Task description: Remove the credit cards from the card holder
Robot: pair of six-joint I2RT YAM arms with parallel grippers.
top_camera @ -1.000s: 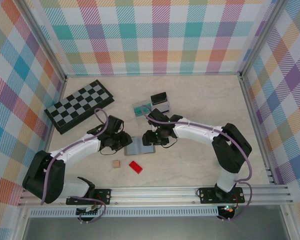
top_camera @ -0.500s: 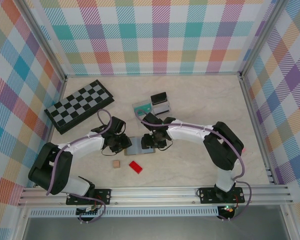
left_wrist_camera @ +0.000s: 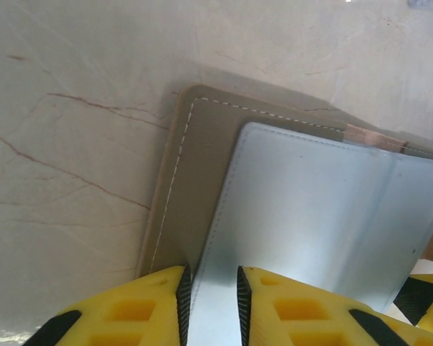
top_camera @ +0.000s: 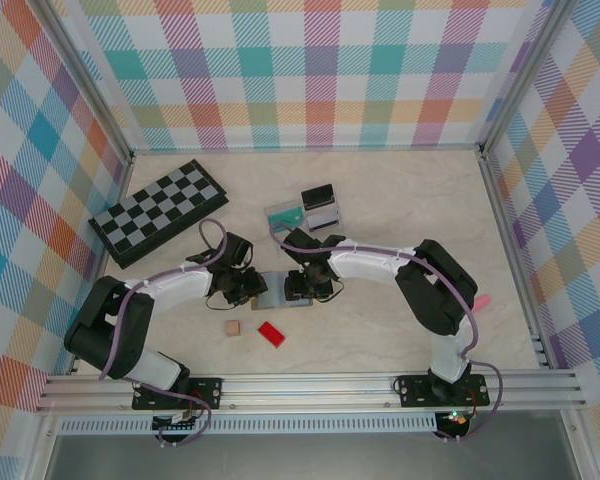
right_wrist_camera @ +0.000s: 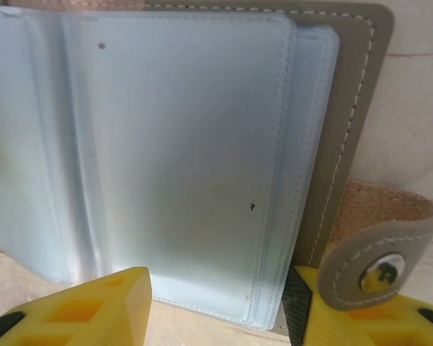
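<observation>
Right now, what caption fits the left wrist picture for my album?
The left gripper is open at the edge of a pale blue sleeve of the open card holder on the table.

Both arms are the same build, left arm (top_camera: 165, 290) and right arm (top_camera: 380, 262): white link shells with chunky black joint housings, plus a lilac cable (top_camera: 113, 345) running along each. The fingers (left_wrist_camera: 130, 313) are bright yellow plastic with moulded rectangular pockets and black strips on the inner faces. The base plates (top_camera: 175, 390) are black.
</observation>
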